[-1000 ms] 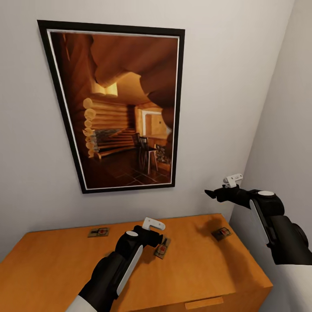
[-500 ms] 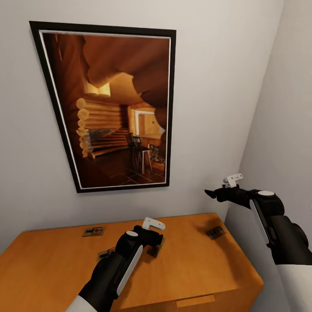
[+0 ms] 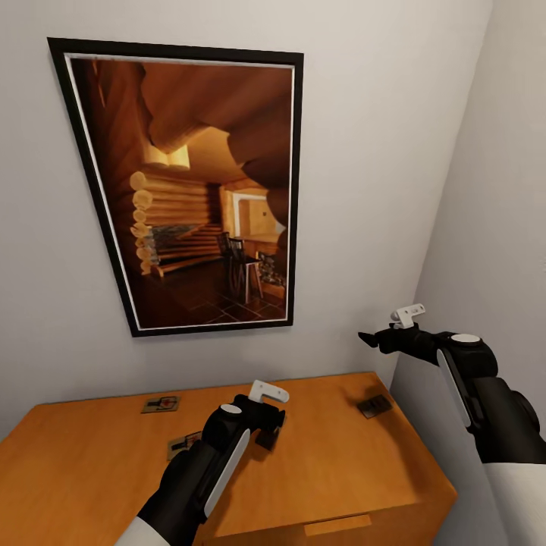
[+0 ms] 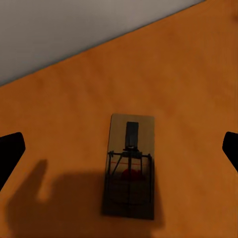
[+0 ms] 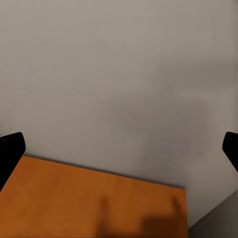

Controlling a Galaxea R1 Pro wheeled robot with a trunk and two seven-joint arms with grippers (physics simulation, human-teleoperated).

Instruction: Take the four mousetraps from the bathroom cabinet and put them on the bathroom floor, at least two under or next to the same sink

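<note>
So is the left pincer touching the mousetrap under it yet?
Apart. In the left wrist view, both fingertips sit wide of the mousetrap, bare cabinet top between.

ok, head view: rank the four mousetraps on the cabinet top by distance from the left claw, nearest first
1. Shadowed mousetrap, directly under the left claw.
2. Forearm-side mousetrap, on the claw's left.
3. Back-left mousetrap by the wall and right-end mousetrap: too close to call.

view has swung right; cabinet (image 3: 334, 455) sits further left.
</note>
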